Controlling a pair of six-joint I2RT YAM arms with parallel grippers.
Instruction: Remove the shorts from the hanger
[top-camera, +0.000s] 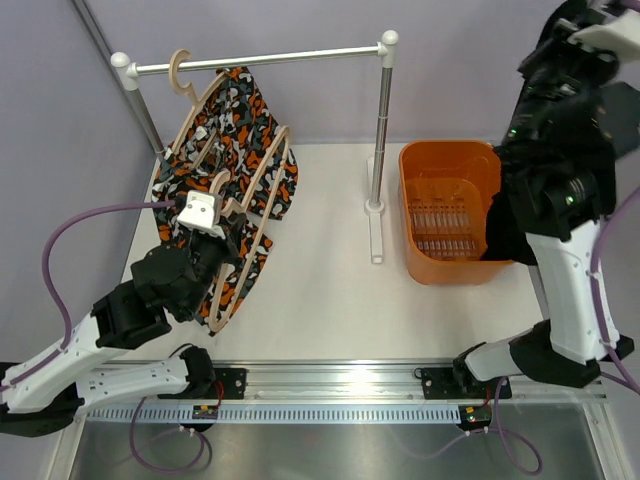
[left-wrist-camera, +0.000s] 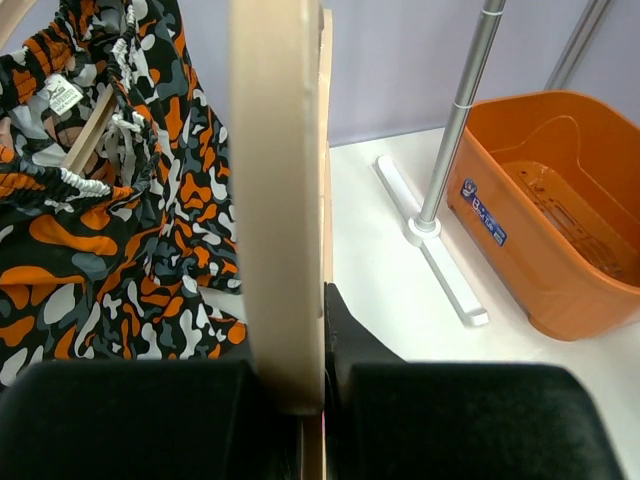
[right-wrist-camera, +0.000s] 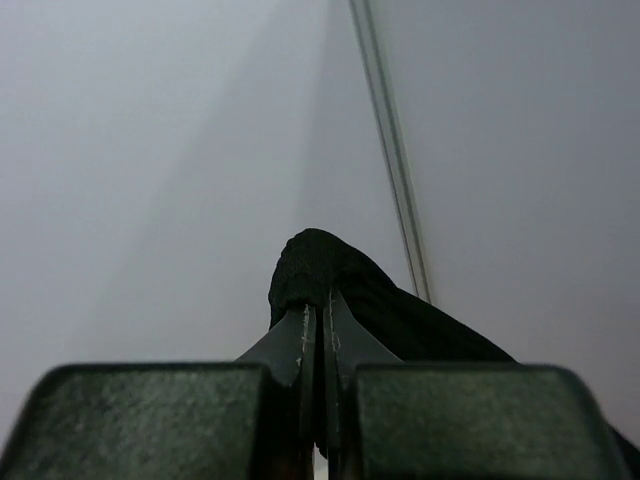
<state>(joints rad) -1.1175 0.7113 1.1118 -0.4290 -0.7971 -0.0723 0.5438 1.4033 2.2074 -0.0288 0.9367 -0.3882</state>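
The patterned shorts (top-camera: 236, 120) hang on a wooden hanger (top-camera: 190, 95) hooked on the rail (top-camera: 260, 59); they also show in the left wrist view (left-wrist-camera: 120, 200). A second wooden hanger (top-camera: 250, 215) leans lower, over the table. My left gripper (left-wrist-camera: 322, 400) is shut on this hanger's bar (left-wrist-camera: 275, 200), near the hook of the hanger (top-camera: 225, 240). My right gripper (right-wrist-camera: 318, 310) is shut on the black shorts (right-wrist-camera: 335, 275) and holds them high. The right arm (top-camera: 560, 150) is raised at the right, and the black cloth (top-camera: 497, 232) hangs by the basket.
An orange basket (top-camera: 445, 165) stands right of the rack's right post (top-camera: 381, 130), whose white foot (top-camera: 376, 235) lies on the table. The left post (top-camera: 140, 105) stands at the back left. The white tabletop (top-camera: 330, 290) lies between rack and arms.
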